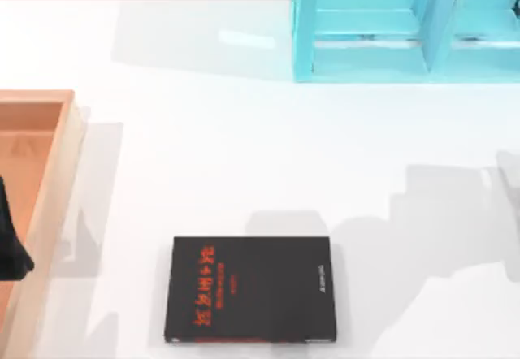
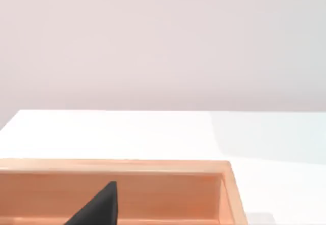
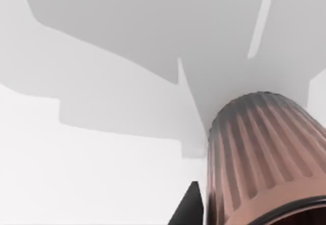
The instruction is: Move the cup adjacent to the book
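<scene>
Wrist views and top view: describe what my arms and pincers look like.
Little of them shows. The left pincer appears as a matte black, pointed wedge with no markings; in the top view a black rounded shape sits at the left edge. The right pincer shows as a similar plain black tapered tip. No cables visible.

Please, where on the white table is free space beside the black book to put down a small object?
Bare white table lies right of the flat black rectangular book with red characters, and widely between it and the turquoise open shelf unit. The strip between the book and the orange-brown wooden tray is narrower. The ribbed copper-brown tumbler appears in the right wrist view.
</scene>
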`<control>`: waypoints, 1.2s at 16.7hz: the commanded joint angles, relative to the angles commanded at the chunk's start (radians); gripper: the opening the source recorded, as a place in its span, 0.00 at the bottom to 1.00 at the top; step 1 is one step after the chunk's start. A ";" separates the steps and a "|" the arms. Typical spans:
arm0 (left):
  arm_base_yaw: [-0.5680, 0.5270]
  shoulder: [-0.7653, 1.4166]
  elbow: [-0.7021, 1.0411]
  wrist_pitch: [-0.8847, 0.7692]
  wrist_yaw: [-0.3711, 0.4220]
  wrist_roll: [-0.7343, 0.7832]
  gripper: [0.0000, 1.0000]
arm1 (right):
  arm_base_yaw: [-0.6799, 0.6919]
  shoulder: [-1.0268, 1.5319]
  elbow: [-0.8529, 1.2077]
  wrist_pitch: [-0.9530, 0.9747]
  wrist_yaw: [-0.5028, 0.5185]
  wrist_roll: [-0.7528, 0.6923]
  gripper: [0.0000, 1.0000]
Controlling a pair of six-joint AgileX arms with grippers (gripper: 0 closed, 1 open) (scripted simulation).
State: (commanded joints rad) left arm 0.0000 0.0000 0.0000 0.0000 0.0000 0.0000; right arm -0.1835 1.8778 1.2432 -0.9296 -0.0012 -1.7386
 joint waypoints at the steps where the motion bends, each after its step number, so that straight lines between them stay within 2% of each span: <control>1: 0.000 0.000 0.000 0.000 0.000 0.000 1.00 | 0.001 -0.007 0.017 -0.023 0.000 -0.002 0.00; 6: 0.000 0.000 0.000 0.000 0.000 0.000 1.00 | -0.001 -0.051 0.110 -0.167 0.000 -0.002 0.00; 13: 0.000 0.000 0.000 0.000 0.000 0.000 1.00 | 0.011 -0.048 0.115 -0.172 0.000 0.026 0.00; 16: 0.000 0.000 0.000 0.000 0.000 0.000 1.00 | 0.056 -0.048 0.127 -0.180 -0.001 0.145 0.00; 20: 0.000 0.000 0.000 0.000 0.000 0.000 1.00 | 0.165 -0.050 0.145 -0.199 -0.002 0.430 0.00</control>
State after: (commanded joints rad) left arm 0.0000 0.0000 0.0000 0.0000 0.0000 0.0000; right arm -0.0183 1.8282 1.3881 -1.1286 -0.0033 -1.3088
